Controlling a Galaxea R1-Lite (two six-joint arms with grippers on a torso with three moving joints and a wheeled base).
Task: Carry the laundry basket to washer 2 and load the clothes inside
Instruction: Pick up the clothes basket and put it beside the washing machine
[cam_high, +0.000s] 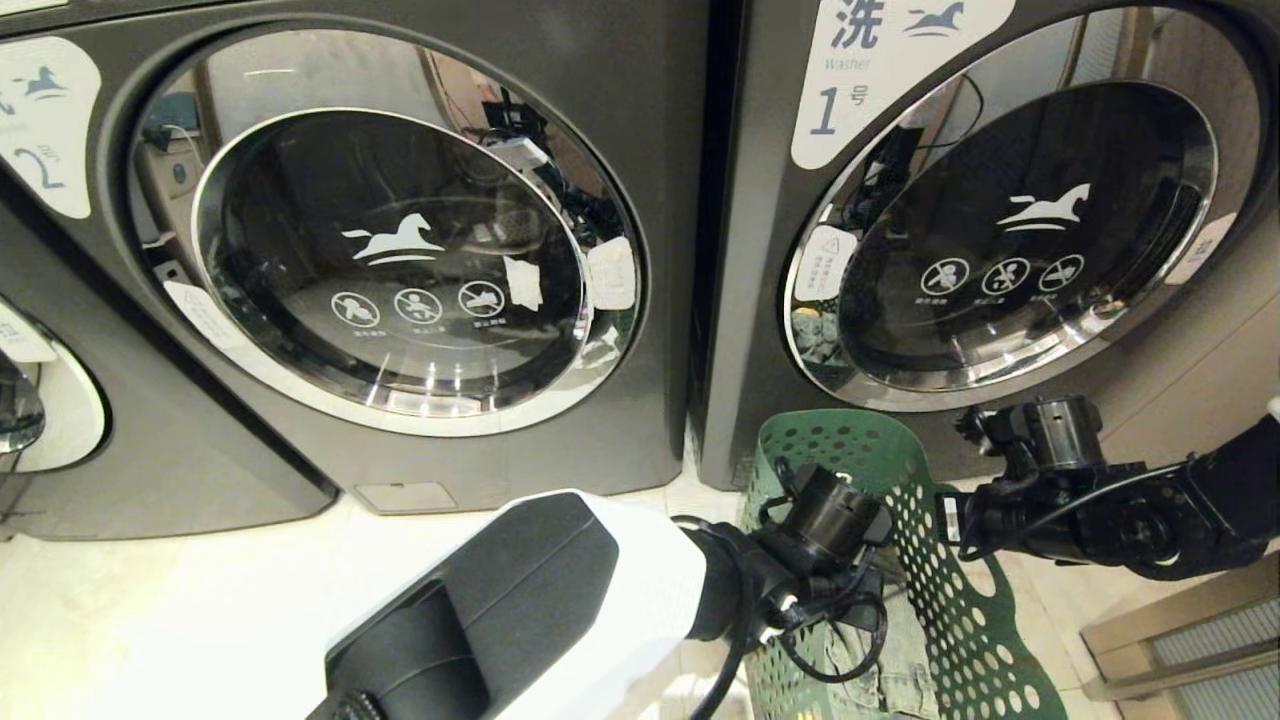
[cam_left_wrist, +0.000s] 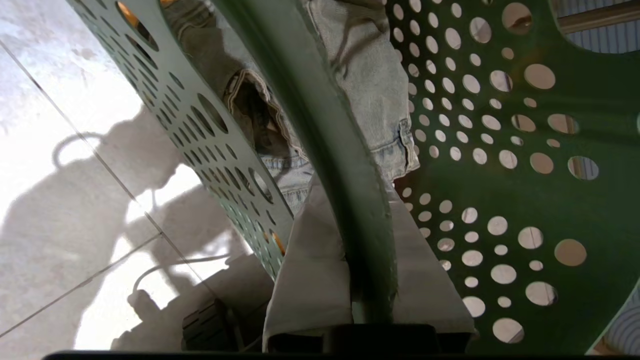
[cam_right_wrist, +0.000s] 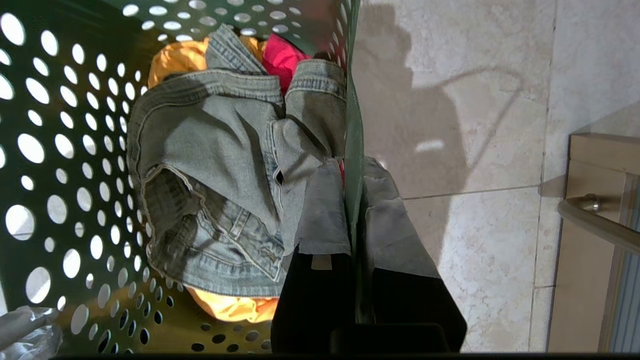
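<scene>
Dark green perforated plastic laundry basket (cam_high: 930, 560) sat on the pale tiled floor (cam_high: 200, 600), low in the head view, just in front of the gap between the two dark grey front-load washers. Inside it: heap of clothes (cam_right_wrist: 220, 185), faded grey denim piece (cam_right_wrist: 210, 165) on top, yellow-orange cloth (cam_right_wrist: 175, 57) under and behind it, red-pink cloth (cam_right_wrist: 282, 57) at the far side.

Left gripper (cam_left_wrist: 367, 305) was clamped shut on the basket's rim on the robot's left side, one cloth-wrapped finger (cam_left_wrist: 310, 280) outside the wall, the other inside. Right gripper (cam_right_wrist: 357, 280) was clamped shut on the opposite rim the same way, rim edge running between its fingers (cam_right_wrist: 320, 220), denim lying just beside the inner one. Both wrists visible in the head view on either side of the basket.

Washer 2 (cam_high: 400, 250), grey with round chrome-rimmed glass door and a white label with a blue 2, was ahead and to the left of the basket, door closed. Matching grey washer labelled 1 (cam_high: 1000, 220) was directly behind the basket, door closed too. Basket closer to washer 1 than to washer 2
</scene>
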